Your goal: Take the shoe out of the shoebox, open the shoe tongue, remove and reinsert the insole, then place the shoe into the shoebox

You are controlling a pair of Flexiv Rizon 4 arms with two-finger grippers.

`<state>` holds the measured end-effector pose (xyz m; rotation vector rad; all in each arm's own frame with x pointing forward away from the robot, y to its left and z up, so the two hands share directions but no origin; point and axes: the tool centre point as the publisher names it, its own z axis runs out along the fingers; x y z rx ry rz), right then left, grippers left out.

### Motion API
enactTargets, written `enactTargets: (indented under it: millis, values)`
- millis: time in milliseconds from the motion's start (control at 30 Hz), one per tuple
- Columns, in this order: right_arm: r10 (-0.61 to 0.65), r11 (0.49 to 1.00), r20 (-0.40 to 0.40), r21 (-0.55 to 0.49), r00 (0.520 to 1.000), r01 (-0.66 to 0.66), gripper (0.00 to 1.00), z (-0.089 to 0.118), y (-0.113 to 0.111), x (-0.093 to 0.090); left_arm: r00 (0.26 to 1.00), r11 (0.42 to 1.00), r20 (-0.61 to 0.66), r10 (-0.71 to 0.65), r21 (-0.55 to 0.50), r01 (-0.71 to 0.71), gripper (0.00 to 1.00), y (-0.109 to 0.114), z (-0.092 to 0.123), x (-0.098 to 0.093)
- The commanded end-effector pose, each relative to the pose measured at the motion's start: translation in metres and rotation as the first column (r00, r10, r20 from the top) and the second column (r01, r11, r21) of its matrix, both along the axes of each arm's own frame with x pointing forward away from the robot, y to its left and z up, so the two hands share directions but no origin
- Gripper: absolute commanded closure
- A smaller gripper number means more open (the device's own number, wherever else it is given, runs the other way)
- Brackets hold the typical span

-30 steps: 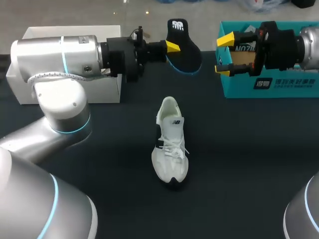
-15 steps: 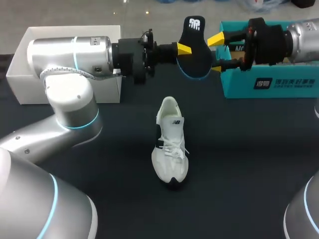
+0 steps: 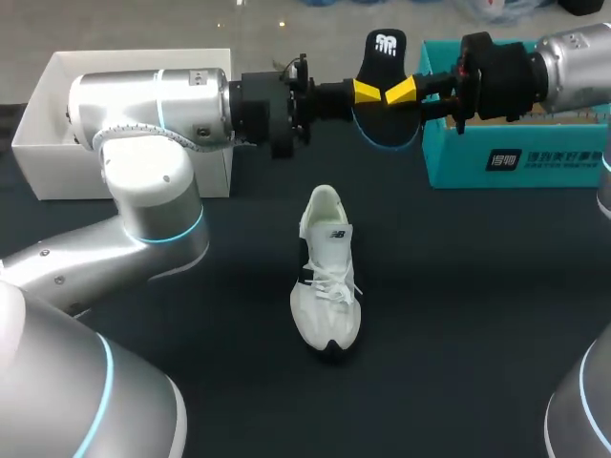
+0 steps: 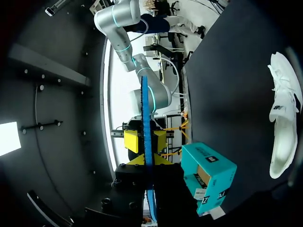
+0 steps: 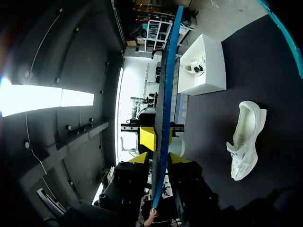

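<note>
**Insole Out, Handover in Mid-Air**

The insole (image 3: 383, 63) is held flat above the far side of the desk (image 3: 477, 315). The left gripper (image 3: 368, 93) has its fingers clamped on it. The right gripper (image 3: 401, 91) meets it from the opposite side, and its fingers are still closing on it.

The shoe (image 3: 327, 277) lies on the desk, well apart from both. Reinsertion is likely next: confirm one firm grip before the other lets go, then feed the insole in.

The white box (image 3: 57, 162) holds a second shoe (image 5: 196, 65). What the teal box (image 3: 535, 162) holds is unclear.
</note>
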<state>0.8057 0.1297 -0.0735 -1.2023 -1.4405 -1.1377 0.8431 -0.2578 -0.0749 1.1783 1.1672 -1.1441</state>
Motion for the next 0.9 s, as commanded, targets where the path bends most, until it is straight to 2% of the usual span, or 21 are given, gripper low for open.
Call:
enactTargets:
  millis: [33,167,200,233,267,300,500,667,900]
  values:
    - [-0.003,1.0,-0.002,-0.002,1.0,0.003,1.0,-0.001,0.002,0.0,1.0,1.0,-0.002,0.011,-0.013,-0.011,1.0,-0.002,0.0,-0.002]
    - [0.004,1.0,0.002,0.001,1.0,-0.004,1.0,-0.001,0.004,-0.002,1.0,1.0,-0.023,0.015,-0.009,-0.015,1.0,0.002,0.0,-0.001]
    - [0.004,1.0,0.003,0.003,1.0,-0.004,1.0,-0.001,0.004,-0.002,0.999,1.0,-0.031,0.013,-0.009,-0.013,0.92,0.003,0.0,-0.001]
    - [0.003,1.0,0.007,0.006,1.0,-0.003,1.0,-0.001,0.004,-0.002,0.999,1.0,-0.033,0.008,-0.009,-0.008,0.64,0.005,0.001,0.0]
    - [0.001,1.0,0.011,0.009,1.0,-0.001,1.0,-0.001,0.005,-0.003,0.999,1.0,-0.035,0.008,-0.008,-0.008,0.08,0.008,0.001,0.0]
    - [0.001,1.0,0.012,0.012,1.0,-0.001,1.0,-0.001,0.005,-0.003,0.999,1.0,-0.039,0.012,-0.006,-0.012,0.0,0.01,0.002,0.001]
    - [-0.006,1.0,0.026,0.024,1.0,0.006,1.0,0.0,0.004,-0.004,0.996,0.996,-0.055,0.067,0.056,-0.064,0.0,0.051,-0.001,0.001]
    - [-0.016,0.999,0.044,0.03,0.999,0.015,1.0,-0.001,0.003,-0.004,0.996,0.995,-0.081,0.046,0.097,-0.038,0.0,0.093,-0.002,-0.004]
    - [-0.034,0.999,0.059,0.028,0.998,0.033,1.0,-0.001,0.003,-0.004,0.989,0.985,-0.146,-0.034,0.163,0.058,0.0,0.139,-0.011,-0.014]
